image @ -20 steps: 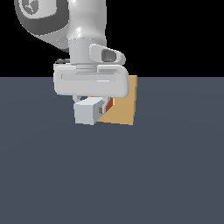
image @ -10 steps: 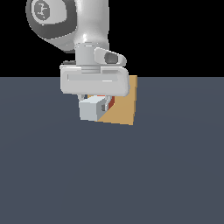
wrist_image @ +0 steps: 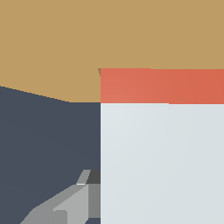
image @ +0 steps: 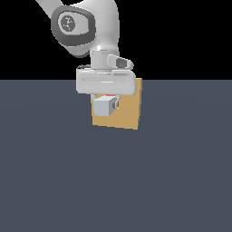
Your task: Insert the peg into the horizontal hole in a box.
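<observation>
The tan box (image: pixel 129 115) stands upright on the dark floor. Out of its face sticks the peg (image: pixel 103 107), held level, its pale end toward the exterior camera and a sliver of its red half (image: pixel 117 103) showing behind. My gripper (image: pixel 107 100) reaches down from above and is shut on the peg. In the wrist view the peg (wrist_image: pixel 162 162) fills much of the picture, its red part (wrist_image: pixel 162 85) meeting the box (wrist_image: pixel 87 35). One grey finger (wrist_image: pixel 65 205) shows beside the peg. The hole is hidden behind the peg.
A flat dark grey floor (image: pixel 116 181) spreads around the box. The white arm (image: pixel 86 27) rises above the gripper toward the exterior view's left.
The gripper with the peg has shifted toward the exterior view's right and slightly up, so the peg now sits deeper in the hole in the box's face.
</observation>
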`<state>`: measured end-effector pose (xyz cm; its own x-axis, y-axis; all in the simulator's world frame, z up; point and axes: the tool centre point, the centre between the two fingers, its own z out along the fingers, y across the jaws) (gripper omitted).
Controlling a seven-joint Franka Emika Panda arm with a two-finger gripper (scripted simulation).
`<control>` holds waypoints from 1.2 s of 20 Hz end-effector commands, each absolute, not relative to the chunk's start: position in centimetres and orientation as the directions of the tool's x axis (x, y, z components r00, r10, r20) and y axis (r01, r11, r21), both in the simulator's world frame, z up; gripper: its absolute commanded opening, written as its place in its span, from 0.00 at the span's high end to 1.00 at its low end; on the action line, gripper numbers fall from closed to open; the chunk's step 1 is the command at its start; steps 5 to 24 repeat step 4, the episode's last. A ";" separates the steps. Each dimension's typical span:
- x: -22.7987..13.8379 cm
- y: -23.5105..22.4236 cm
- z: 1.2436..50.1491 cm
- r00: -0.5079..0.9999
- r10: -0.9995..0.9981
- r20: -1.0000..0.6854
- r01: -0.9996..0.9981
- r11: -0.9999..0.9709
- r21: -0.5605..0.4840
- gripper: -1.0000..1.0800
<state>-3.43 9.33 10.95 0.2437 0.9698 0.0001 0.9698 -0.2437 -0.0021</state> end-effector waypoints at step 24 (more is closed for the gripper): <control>-2.9 10.5 11.2 0.246 0.969 0.002 0.969 -0.246 0.003 1.00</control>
